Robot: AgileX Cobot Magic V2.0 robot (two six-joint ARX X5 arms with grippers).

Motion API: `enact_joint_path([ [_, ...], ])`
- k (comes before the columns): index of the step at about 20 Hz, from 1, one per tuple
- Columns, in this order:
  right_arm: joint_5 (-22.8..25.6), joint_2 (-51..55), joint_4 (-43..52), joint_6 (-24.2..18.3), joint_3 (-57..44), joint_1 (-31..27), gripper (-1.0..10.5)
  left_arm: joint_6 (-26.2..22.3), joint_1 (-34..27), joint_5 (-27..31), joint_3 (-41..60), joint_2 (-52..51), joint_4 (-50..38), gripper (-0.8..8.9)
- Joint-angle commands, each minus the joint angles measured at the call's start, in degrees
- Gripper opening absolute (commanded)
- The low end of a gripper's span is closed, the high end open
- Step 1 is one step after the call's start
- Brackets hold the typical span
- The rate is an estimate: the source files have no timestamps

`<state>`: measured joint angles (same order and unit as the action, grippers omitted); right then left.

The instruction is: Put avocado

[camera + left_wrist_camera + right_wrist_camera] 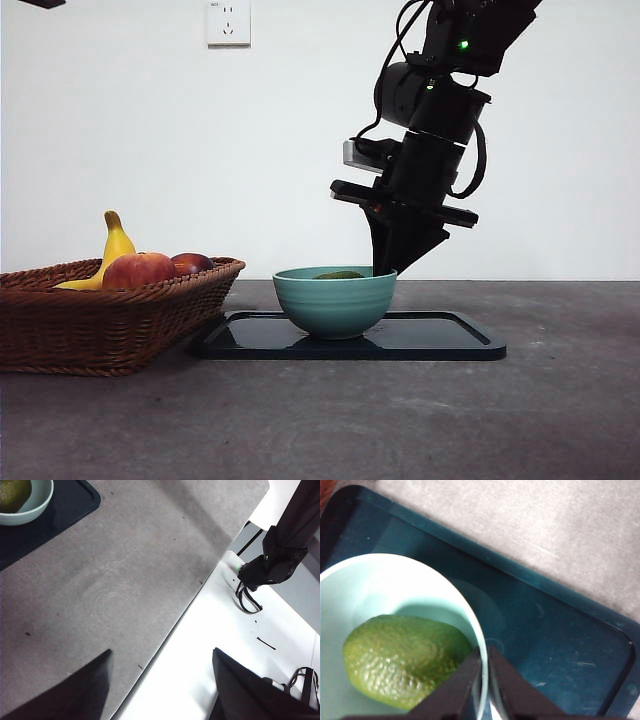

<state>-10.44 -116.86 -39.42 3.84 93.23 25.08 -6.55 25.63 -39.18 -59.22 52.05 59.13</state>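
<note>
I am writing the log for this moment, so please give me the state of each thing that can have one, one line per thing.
avocado: lying inside the bowl, not held.
bowl: upright on the tray, holding the avocado.
tray: flat on the table.
basket: upright, holding the banana and apples.
right gripper: shut on the bowl's rim, holding it.
left gripper: open, empty, waiting away from the tray.

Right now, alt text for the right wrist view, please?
A green avocado lies inside a pale teal bowl standing on a dark tray. The right gripper, jaws nearly together, sits at the bowl's rim beside the fruit, gripping it.
</note>
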Motion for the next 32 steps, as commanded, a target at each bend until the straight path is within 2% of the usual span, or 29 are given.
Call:
enact_joint_path([
  [1, 0.0, -1.5, 0.3, -0.3, 1.6, 0.3, 0.2, -0.7, 0.3, -0.3, -0.4, 0.3, -0.5, 3.10],
  [6, 0.1, -0.3, 0.1, 0.7, 1.7, 0.3, 2.4, -0.7, 0.3, -0.3, -0.4, 0.3, -0.4, 3.10],
  [10, 4.5, 5.6, -1.1, 0.5, 1.8, 0.2, 2.4, -0.7, 0.3, -0.3, -0.4, 0.3, -0.4, 3.10],
  [17, 4.3, 24.4, -14.8, -0.2, 1.7, 0.4, 2.5, -0.7, 0.3, -0.3, -0.4, 0.3, -0.5, 3.10],
  [23, 4.3, 35.8, -20.9, -0.2, 0.9, 3.0, 2.5, -0.7, 0.3, -0.3, -0.4, 0.3, -0.6, 3.10],
  [26, 4.4, 43.2, -19.7, -0.2, -4.4, 6.8, 2.5, -0.7, 0.3, -0.3, -0.4, 0.3, -0.9, 3.10],
  [32, 4.3, 60.5, -10.1, 1.1, -25.2, 14.0, 2.5, -0.7, 0.3, -0.3, -0.4, 0.3, -2.1, 3.10],
])
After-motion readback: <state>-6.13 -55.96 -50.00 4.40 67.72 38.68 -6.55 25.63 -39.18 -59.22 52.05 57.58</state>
